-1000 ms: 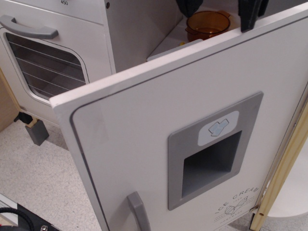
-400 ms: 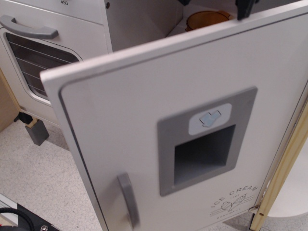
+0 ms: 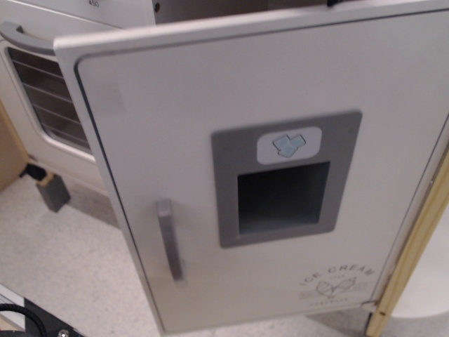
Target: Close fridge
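The white fridge door fills most of the view and stands nearly square to the camera, still slightly ajar at its left edge. It carries a grey recessed dispenser panel, a grey vertical handle and the "ICE CREAM" logo. The fridge's inside is hidden behind the door. Of my gripper, only a dark sliver shows above the door's top edge, and its jaws cannot be seen.
The white oven door with its wire-lined window and grey horizontal handle stands to the left, partly behind the fridge door. A wooden post runs down the right. A grey block and a black cable lie on the speckled floor.
The fridge door has swung toward shut, now covering the shelf and the orange bowl. The gripper fingers above the door have slid almost out of the top of the view.
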Motion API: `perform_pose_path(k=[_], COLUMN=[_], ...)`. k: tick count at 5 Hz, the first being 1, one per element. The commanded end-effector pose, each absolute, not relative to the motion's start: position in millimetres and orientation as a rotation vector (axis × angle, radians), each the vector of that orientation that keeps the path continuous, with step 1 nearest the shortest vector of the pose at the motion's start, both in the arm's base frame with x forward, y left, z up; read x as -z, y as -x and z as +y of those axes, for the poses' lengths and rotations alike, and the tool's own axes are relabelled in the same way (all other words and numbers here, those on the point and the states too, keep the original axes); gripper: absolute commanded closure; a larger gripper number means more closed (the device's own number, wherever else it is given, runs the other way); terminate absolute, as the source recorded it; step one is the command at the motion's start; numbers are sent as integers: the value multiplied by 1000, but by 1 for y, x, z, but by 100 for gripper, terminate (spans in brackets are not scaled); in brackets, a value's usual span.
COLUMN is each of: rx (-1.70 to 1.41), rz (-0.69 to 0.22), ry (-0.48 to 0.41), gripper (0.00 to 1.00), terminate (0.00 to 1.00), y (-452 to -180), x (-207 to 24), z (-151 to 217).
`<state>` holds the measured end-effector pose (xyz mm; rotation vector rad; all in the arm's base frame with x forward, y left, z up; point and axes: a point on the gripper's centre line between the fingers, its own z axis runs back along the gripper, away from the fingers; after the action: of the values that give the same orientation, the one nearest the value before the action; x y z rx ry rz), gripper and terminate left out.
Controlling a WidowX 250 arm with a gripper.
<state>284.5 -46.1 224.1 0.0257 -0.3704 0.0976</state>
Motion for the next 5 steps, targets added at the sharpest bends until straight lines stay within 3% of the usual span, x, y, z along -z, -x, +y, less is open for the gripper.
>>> perform_pose_path(k=[1, 3, 5], rx=[-73, -27, -16], rz=[-345, -321, -263], ry=[26, 26, -73], gripper=[0, 0, 0], terminate=[0, 0, 0], y=[-269, -243, -221], x=[-246, -241, -190], z=[-41, -48, -62])
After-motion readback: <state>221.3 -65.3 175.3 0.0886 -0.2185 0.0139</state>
